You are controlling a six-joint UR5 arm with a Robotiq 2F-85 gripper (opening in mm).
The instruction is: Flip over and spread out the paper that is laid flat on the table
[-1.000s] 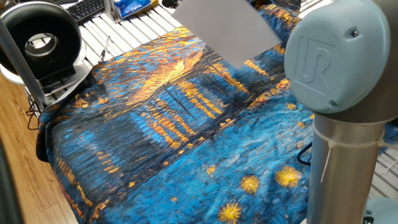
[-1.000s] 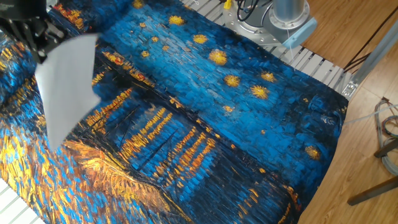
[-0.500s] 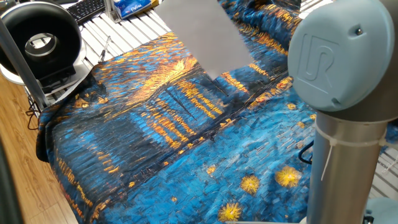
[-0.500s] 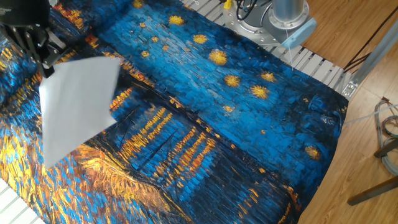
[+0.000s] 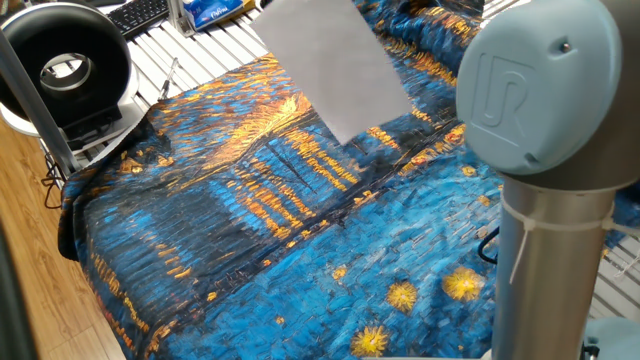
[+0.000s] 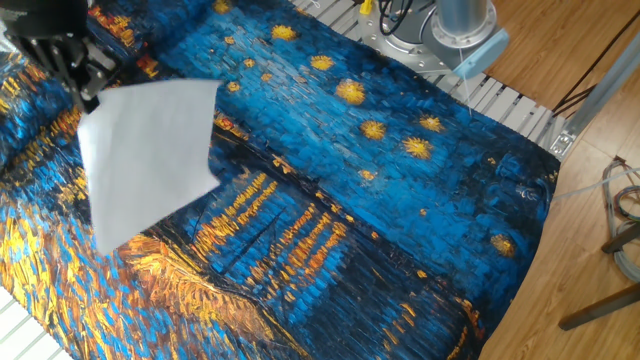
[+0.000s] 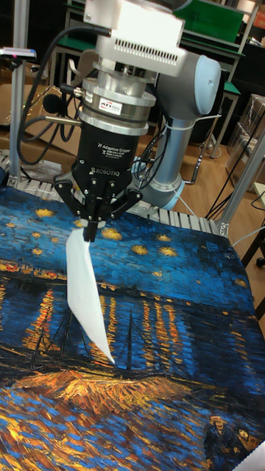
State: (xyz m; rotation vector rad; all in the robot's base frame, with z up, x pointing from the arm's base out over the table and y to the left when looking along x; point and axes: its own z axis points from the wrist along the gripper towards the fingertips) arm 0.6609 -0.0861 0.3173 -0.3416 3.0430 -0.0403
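The paper [image 6: 145, 160] is a plain white sheet hanging in the air above the table [image 6: 330, 210], which is draped in a blue and orange painterly cloth. My gripper [image 7: 90, 232] is shut on the sheet's top corner, and the sheet [image 7: 85, 291] dangles below it edge-on in the tall fixed view. In one fixed view the paper [image 5: 330, 65] floats over the far part of the cloth [image 5: 280, 220], and the gripper itself is out of frame there. In the other fixed view the gripper [image 6: 82, 92] pinches the sheet's upper left corner.
A black round fan [image 5: 62, 62] and a keyboard [image 5: 140, 14] stand on the white slatted surface behind the cloth. The arm's grey elbow joint [image 5: 545, 100] fills the right foreground. The arm's base [image 6: 455, 25] is at the far edge, with wooden floor beyond.
The hanging paper has swung and turned, showing more of its broad face, and drifted toward the middle of the cloth with the gripper still holding its corner.
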